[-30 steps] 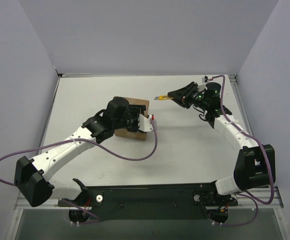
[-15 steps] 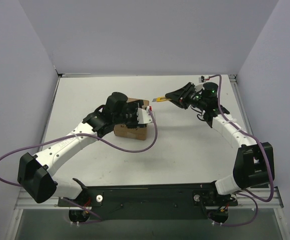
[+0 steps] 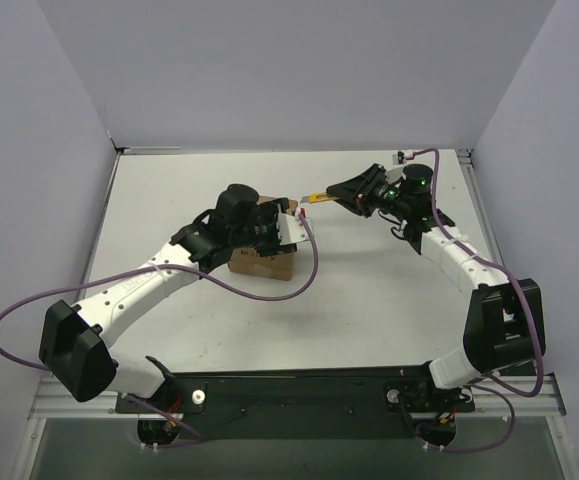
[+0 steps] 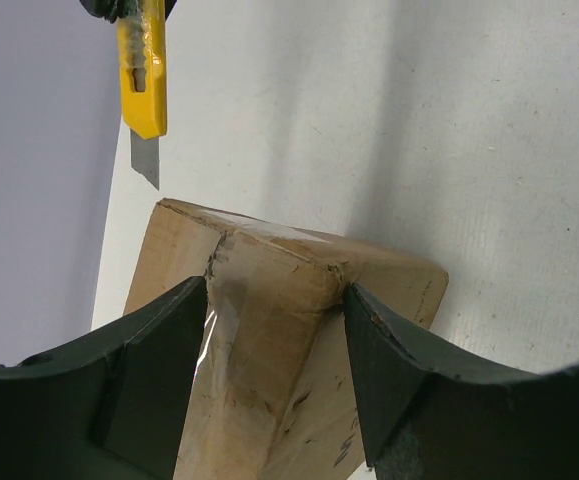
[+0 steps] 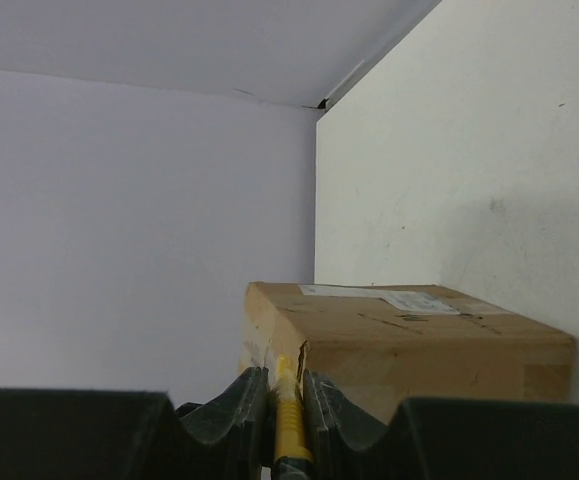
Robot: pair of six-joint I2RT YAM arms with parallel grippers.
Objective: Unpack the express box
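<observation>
Over the table, in the top view, the express box sits left of centre, mostly hidden under the left gripper, which comes down on it from above. The right gripper reaches in from the right with a yellow utility knife aimed at the box's far right corner, tip just beside it.

Left wrist view: the two fingers are spread wide over a corner of the express box (so wide apart, it's an empty hand, not a grip). My guess is it's there to pin the box so it doesn't slide when the knife pushes. Clear tape runs over the top and the flaps aren't opened yet. The blade is out and hangs just off the corner, not touching as far as I can tell.

Right wrist view: jaws nearly closed, clamped on the utility knife, which runs straight out toward the express box. A white label lies on top. Holding the knife in line with the fingers looks meant for drawing it along the tape.
</observation>
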